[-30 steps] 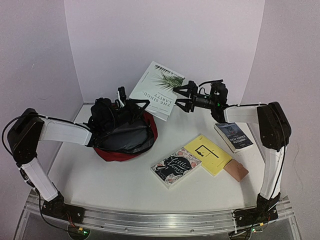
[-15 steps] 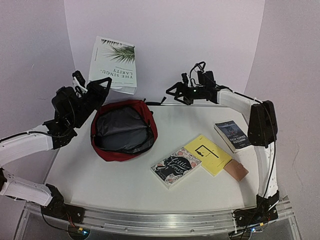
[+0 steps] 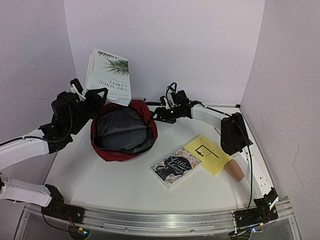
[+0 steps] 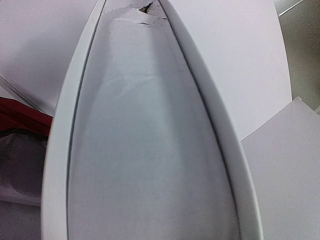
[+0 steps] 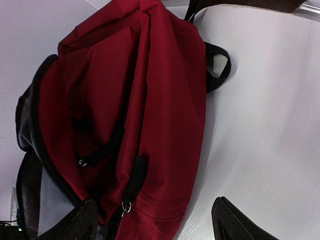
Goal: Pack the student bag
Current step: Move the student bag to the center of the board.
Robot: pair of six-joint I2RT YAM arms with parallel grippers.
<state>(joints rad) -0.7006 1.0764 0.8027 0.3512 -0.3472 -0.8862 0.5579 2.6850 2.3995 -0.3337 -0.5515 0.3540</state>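
Seen from above, a white table stands between pale walls with two robot arms reaching in from its near edge. At far left, the left gripper is raised off the table and clamped on the lower edge of a white book with a palm leaf on its cover, holding it upright above the far left rim of the bag. The left wrist camera shows little but this book's pale pages. Just right of it, the student bag, dark red with a dark lining, lies left of centre on the table with its mouth gaping upward and nothing visible inside. At the bag's far right edge sits the right gripper, its fingers spread wide and holding nothing. Its wrist camera looks along the bag's red fabric, a black strap loop and a metal zip pull. The bag looks soft, limp and light, likely to sag or slide if pushed, so the stitched rim beside the zip or the strap loop seems the firmest place to pinch it open. Further right, near the middle, lie a floral book, a yellow book overlapping it, and a small tan object.
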